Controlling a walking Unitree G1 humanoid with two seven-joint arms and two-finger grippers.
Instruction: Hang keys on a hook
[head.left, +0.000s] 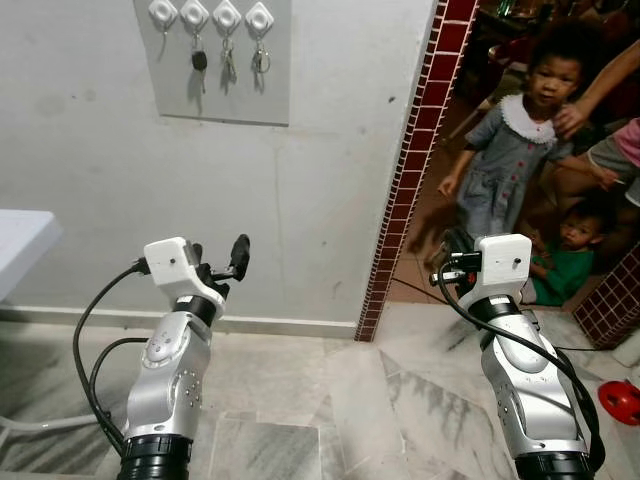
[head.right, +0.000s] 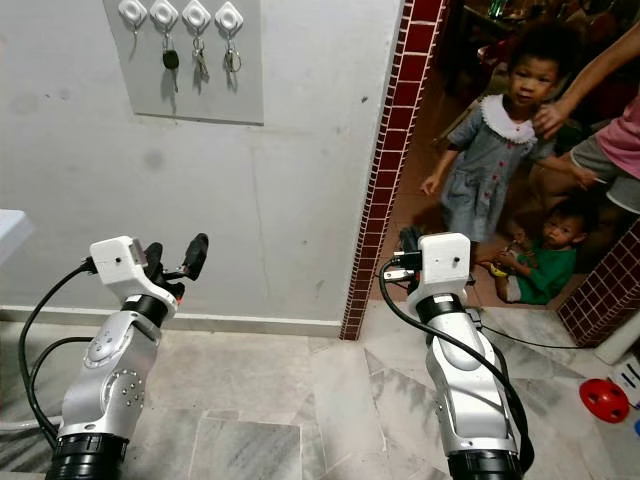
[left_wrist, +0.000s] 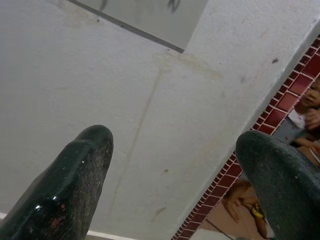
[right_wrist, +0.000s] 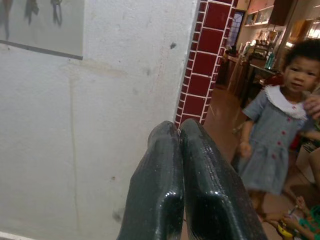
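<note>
Both silver arms fill the bottom of the frame, raised in front of the wall. Left gripper (head.left: 222, 265), lower left, has its fingers spread wide with nothing between them; right gripper (right_wrist: 182, 165), lower right, has its two fingers pressed flat together, and no keys can be seen in it. Up in the upper left of the frame sits the grey hook board (head.left: 214, 60) with four white hooks: three bunches of keys (head.left: 229, 62) dangle from the second, third and fourth, while the leftmost hook (head.left: 162, 14) looks bare. So, as I read it, the hanging may already be done, or a bunch has yet to be fetched. If another goes up, the bare hook is the target: approach from below, lift the ring over the tip, and stay clear of the neighbouring black fob (head.left: 199, 60). Children (head.left: 512, 150) stand at the doorway on the right, beside the red tiled edge (head.left: 410, 160), so swing slowly.
</note>
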